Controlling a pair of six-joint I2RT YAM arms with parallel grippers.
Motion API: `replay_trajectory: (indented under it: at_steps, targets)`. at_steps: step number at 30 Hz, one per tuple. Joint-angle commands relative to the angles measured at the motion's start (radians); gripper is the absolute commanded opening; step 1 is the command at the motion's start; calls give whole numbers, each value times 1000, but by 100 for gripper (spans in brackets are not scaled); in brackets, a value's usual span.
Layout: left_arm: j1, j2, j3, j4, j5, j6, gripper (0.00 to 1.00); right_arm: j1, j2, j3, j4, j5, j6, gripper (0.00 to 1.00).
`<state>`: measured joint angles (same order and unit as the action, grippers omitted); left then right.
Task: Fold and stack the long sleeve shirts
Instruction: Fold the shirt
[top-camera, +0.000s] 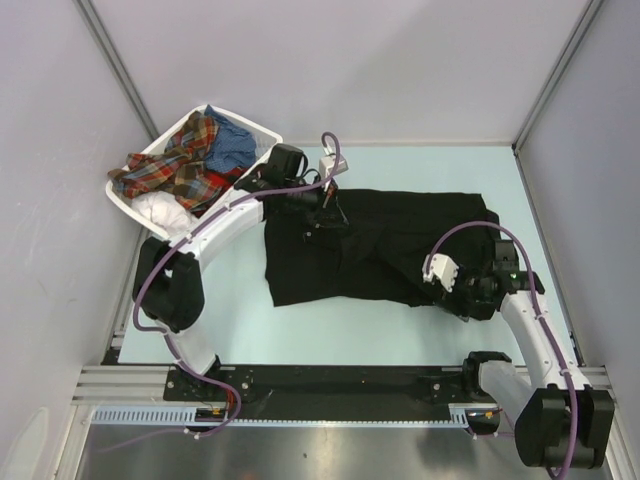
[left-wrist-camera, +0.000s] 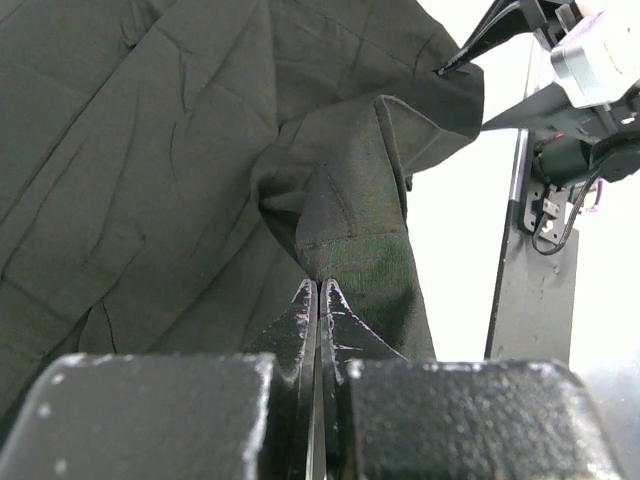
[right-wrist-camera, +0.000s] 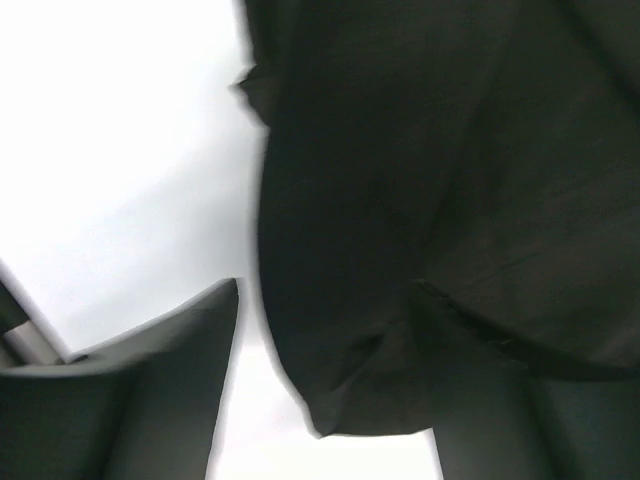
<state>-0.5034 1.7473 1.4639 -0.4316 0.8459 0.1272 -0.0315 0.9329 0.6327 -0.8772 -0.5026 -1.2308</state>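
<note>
Where the black shirt lies: seen from above, the black shirt (top-camera: 370, 250) is spread, rumpled, across the middle of the pale table (top-camera: 350, 325), between the two arms.
Overhead, left gripper: the left gripper (top-camera: 325, 218) is raised above the far-left part of the shirt, near the basket.
Overhead, right gripper: the right gripper (top-camera: 432, 290) sits at the shirt's near-right edge; its fingers are too small here to judge.
Overhead, basket: a white basket (top-camera: 262, 130) stands at the far-left corner of the table, apart from the black shirt. It holds a plaid shirt (top-camera: 170, 170), a blue shirt (top-camera: 232, 147) and a white garment (top-camera: 160, 208).
Left wrist, gripper: the two fingers (left-wrist-camera: 340, 335) are pressed together, clamped on a raised fold of the black shirt.
Left wrist, shirt: creased dark cloth fills the left of the view. One corner lies loose between the other arm's open fingers at the upper right.
Right wrist, gripper: the view is blurred, but the fingers (right-wrist-camera: 150, 400) stand apart. Bright table shows between the left-hand finger and the cloth.
Right wrist, shirt: the black cloth hangs across the gap and lies against the right-hand finger, not pinched.
</note>
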Motion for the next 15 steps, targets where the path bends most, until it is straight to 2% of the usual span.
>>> replay_trajectory:
  at_steps: [1,2,4,6,7,9,11,13,14,15]
  targets:
    - [19,-3,42,37,61,-37,0,18,4,-14,211,65,123,57]
    - [22,-14,38,36,65,-28,0,18,6,-14,251,76,157,44]
    - [23,-29,24,16,73,-11,0,16,6,-11,280,84,180,32]
    - [26,-70,3,-24,82,29,0,16,10,-5,296,96,195,4]
    - [28,-89,-5,-41,106,70,0,15,10,-1,297,102,208,0]
    - [26,-159,-39,-125,127,138,0,-7,12,30,271,75,209,0]
    - [19,-221,-79,-203,147,288,0,-42,3,70,225,20,214,0]
    - [-24,-320,-166,-359,127,435,0,-65,-18,97,158,-28,208,0]
    - [-50,-354,-207,-405,75,568,0,-76,-28,108,127,-71,194,0]
    - [-84,-386,-297,-477,43,624,0,-87,-40,120,94,-86,153,0]
